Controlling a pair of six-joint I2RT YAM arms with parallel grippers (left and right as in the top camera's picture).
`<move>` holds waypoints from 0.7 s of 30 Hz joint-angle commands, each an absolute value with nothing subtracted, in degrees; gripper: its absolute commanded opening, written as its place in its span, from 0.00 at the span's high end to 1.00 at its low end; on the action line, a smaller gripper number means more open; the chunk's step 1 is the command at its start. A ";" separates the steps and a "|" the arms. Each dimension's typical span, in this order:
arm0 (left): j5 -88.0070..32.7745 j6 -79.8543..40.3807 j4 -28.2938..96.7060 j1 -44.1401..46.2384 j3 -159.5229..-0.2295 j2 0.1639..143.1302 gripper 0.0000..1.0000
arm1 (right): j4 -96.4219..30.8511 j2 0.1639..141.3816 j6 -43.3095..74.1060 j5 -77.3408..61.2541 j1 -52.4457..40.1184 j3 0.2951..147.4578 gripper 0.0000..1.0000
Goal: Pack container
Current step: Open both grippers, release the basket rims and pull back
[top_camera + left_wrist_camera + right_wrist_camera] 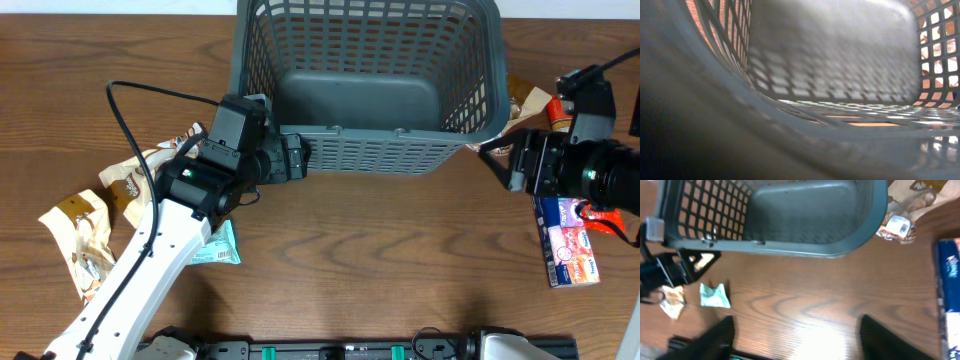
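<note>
So, nothing's packed yet: large dark grey-blue slotted plastic basket [380, 150] sits empty far-centre, your left gripper [300, 158] is at its near-left corner (grip can't tell), right gripper [796, 317] wide open w/ nothing, tan crinkly snack packs [85, 225] lie outside.

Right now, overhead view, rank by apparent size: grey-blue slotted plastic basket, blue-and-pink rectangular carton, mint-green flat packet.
1. Grey-blue slotted plastic basket, clearly largest.
2. Blue-and-pink rectangular carton, partly hidden.
3. Mint-green flat packet, smallest, also partly hidden.
</note>
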State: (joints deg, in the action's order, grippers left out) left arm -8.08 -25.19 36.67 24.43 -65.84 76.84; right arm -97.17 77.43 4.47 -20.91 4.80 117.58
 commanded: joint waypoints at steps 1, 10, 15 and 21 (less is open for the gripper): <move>-7.44 -25.26 37.45 24.08 -66.67 77.56 0.01 | -97.30 77.49 4.03 -20.82 4.45 117.54 0.13; -6.57 -25.08 40.34 24.08 -66.67 71.20 0.01 | -97.30 77.47 4.03 -20.84 4.47 117.54 0.01; -6.52 -25.06 44.53 24.08 -66.67 65.30 0.01 | -97.27 77.47 4.25 -20.75 4.47 117.71 0.01; -2.72 -25.08 49.39 24.08 -66.98 55.16 0.01 | -97.30 77.45 8.21 -7.35 4.58 118.24 0.01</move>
